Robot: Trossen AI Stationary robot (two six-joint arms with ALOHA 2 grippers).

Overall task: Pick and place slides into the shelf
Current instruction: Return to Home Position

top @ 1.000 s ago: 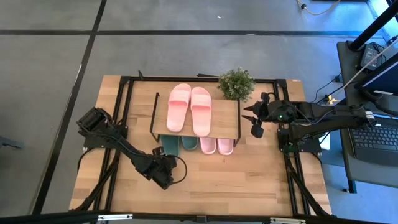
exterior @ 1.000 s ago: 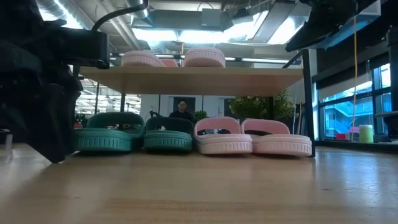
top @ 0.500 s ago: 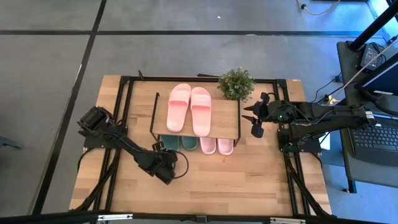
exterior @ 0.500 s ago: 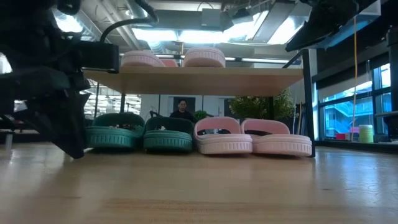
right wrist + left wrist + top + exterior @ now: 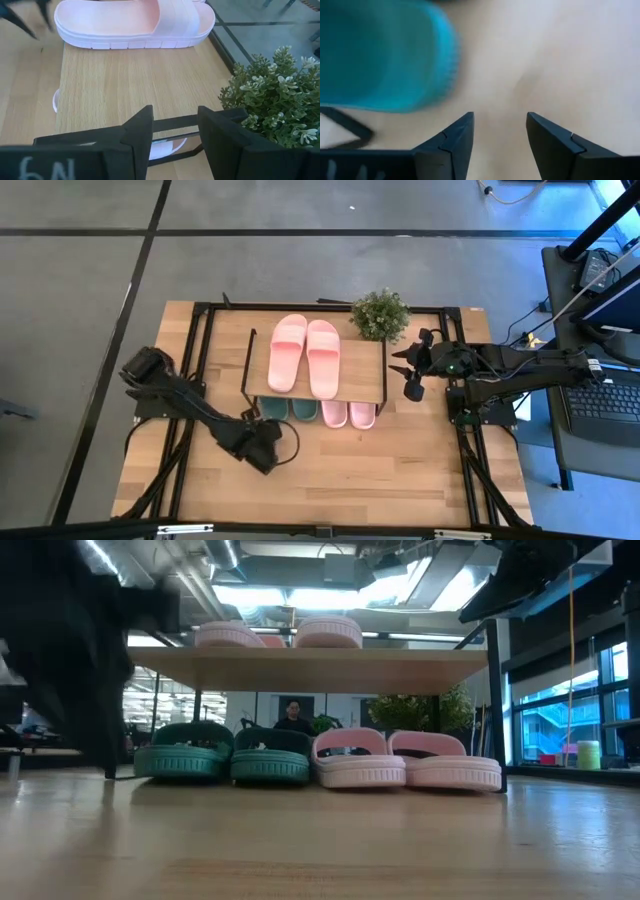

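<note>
At lower centre-left, your left gripper [image 5: 262,446] hangs released, empty.
Slides [image 5: 305,355] sit on shelf [image 5: 365,372]; right gripper [image 5: 406,372] spread.

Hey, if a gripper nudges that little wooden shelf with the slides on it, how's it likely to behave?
It would probably skid or skew rather than resist: the shelf stands on thin black legs on the smooth table, so it looks light. The pink pair lying loose on top might shift. Being low and wide, it seems unlikely to tip.
</note>
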